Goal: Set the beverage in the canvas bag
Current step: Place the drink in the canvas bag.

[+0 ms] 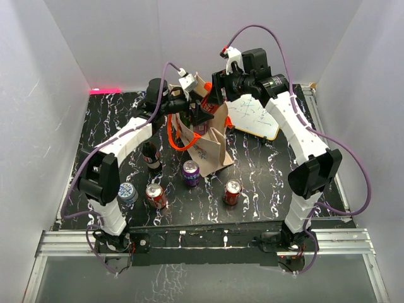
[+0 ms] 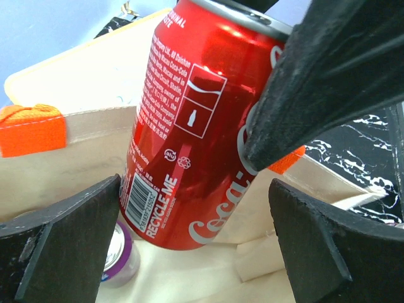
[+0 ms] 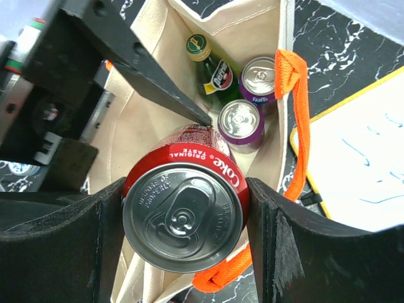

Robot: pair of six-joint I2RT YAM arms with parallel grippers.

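Observation:
The canvas bag (image 1: 211, 150) stands open at mid table, beige with orange handles (image 3: 297, 113); its inner wall shows in the left wrist view (image 2: 82, 88). My right gripper (image 1: 218, 95) is shut on a red Coca-Cola can (image 3: 186, 211) and holds it tilted over the bag's mouth (image 3: 252, 25). The can also shows in the left wrist view (image 2: 189, 139) and from above (image 1: 210, 105). My left gripper (image 2: 194, 186) is open at the bag's rim, its fingers (image 2: 63, 240) either side of the can without touching it. Inside the bag lie a green bottle (image 3: 211, 63) and two purple cans (image 3: 238, 123).
On the table in front of the bag stand a dark bottle (image 1: 150, 156), a purple can (image 1: 190, 172), two red cans (image 1: 156, 195) (image 1: 233, 192) and a blue-topped can (image 1: 127, 192). A whiteboard (image 1: 255, 117) lies right of the bag. White walls enclose the table.

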